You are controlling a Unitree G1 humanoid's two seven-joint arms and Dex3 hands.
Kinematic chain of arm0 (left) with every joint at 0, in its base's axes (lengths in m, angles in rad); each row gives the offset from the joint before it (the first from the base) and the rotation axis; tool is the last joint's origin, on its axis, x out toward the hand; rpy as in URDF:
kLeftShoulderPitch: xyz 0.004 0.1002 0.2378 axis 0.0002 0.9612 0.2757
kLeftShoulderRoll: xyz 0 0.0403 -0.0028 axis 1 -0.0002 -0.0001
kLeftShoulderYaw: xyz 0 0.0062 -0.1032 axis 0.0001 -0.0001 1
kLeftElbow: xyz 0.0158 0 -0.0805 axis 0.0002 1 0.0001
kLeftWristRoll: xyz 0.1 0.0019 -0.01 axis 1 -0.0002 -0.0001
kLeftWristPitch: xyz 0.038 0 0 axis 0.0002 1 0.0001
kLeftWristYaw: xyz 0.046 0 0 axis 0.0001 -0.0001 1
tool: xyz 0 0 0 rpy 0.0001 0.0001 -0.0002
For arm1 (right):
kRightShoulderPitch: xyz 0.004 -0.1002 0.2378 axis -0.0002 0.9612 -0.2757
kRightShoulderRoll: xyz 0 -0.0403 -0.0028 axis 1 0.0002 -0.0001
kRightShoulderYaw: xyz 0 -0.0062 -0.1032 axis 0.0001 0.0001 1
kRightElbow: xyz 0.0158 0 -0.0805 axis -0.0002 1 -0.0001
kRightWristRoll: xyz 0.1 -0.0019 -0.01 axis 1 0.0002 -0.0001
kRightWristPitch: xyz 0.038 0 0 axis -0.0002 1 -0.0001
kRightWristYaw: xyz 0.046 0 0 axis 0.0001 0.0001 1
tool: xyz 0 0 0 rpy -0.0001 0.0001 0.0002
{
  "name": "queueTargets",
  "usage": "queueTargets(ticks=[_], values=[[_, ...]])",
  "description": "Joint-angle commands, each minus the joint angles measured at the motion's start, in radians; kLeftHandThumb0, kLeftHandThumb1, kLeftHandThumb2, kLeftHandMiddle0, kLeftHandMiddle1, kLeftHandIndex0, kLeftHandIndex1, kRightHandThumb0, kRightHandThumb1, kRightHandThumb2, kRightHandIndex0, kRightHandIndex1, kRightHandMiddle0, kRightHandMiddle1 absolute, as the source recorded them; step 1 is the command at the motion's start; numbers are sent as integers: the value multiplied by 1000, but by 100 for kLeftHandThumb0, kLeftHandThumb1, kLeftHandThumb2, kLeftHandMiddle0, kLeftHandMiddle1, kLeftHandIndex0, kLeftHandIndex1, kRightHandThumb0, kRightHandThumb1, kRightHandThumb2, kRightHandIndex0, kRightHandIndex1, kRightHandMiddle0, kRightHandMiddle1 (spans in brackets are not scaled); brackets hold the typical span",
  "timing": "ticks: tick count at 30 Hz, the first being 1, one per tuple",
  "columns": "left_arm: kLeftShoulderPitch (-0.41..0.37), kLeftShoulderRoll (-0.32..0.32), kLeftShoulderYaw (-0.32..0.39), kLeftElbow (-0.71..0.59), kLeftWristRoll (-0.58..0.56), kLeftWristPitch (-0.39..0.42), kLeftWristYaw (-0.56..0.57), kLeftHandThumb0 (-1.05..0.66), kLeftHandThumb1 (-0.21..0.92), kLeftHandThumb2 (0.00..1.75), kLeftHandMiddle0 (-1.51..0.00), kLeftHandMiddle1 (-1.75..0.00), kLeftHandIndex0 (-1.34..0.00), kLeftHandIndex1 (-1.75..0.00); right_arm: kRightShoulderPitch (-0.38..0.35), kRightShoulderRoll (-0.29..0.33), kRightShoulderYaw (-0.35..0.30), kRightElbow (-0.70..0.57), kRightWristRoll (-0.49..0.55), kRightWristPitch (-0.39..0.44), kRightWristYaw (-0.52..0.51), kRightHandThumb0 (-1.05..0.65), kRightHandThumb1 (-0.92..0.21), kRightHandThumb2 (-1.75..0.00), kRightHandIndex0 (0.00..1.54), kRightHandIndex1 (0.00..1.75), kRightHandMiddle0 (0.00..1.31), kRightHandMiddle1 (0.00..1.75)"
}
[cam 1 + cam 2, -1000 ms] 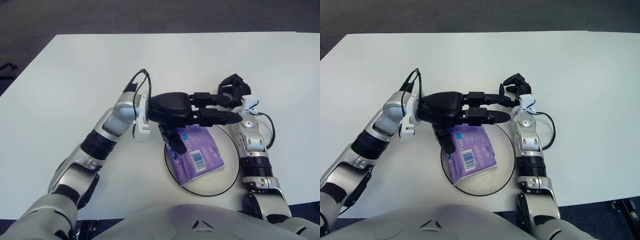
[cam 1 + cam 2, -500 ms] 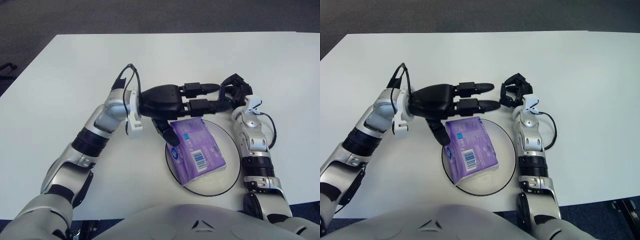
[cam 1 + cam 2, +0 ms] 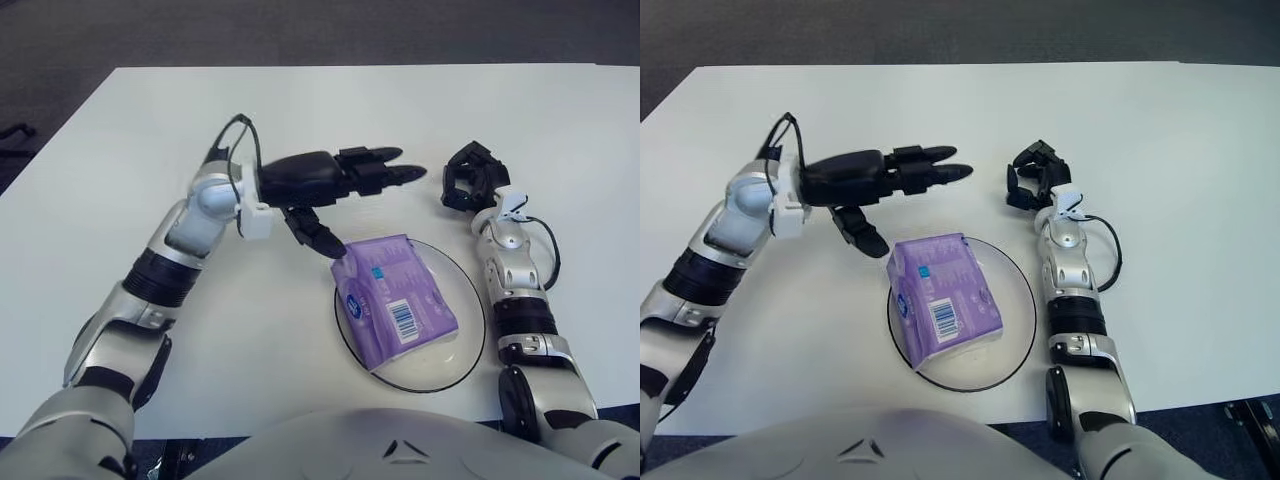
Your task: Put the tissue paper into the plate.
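Observation:
A purple tissue pack [image 3: 393, 301] with a white barcode label lies inside the clear round plate [image 3: 462, 350] near the table's front edge. My left hand [image 3: 345, 185] hovers just up and left of the pack, clear of it, with its fingers spread and nothing held. The thumb points down toward the pack's far-left corner without touching it. My right hand [image 3: 470, 180] shows beside the plate's upper right rim, fingers curled and holding nothing.
The white table [image 3: 330, 120] stretches far behind the hands. Its front edge runs just below the plate. Dark carpet lies beyond the table's far and left edges.
My left hand has let go of the tissue pack and drawn back up and to the left. The pack stays in the plate. The right hand shifted slightly.

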Motion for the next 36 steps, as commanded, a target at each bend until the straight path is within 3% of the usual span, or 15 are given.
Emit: queueTargets(ticks=[1,10,19,25,28,31,36], values=[[-15,17,46,30,-23,-16,16,-105,92,47,0,0,0,0,103,22,-6,106,27,0,44,-45,-40,-122,121,175,55,175],[19,23,112,134,-39,-97,51,-105,92,50,0,0,0,0,95,14,-18,156,44,-59,102,-44,-44,-116,127,175,51,175],[99,0,215,246,-120,-99,125,-105,92,53,-3,-2,-2,-1,92,15,-22,168,42,-76,116,-44,-46,-115,128,175,50,175],[141,-109,277,247,-47,-67,333,-105,92,61,-25,-12,0,-47,92,16,-21,169,38,-81,116,-44,-46,-114,128,175,50,175],[168,-145,294,226,-58,-21,390,-103,92,65,-32,-30,0,-66,92,15,-20,171,37,-85,117,-44,-46,-114,129,175,50,175],[197,-187,313,205,-97,34,437,-98,92,67,-35,-60,0,-88,93,14,-18,172,35,-87,119,-44,-46,-114,129,175,50,175],[227,-263,349,165,-208,142,483,-84,92,69,-41,-96,-1,-120,94,15,-19,172,39,-90,124,-43,-46,-114,129,175,50,175]])
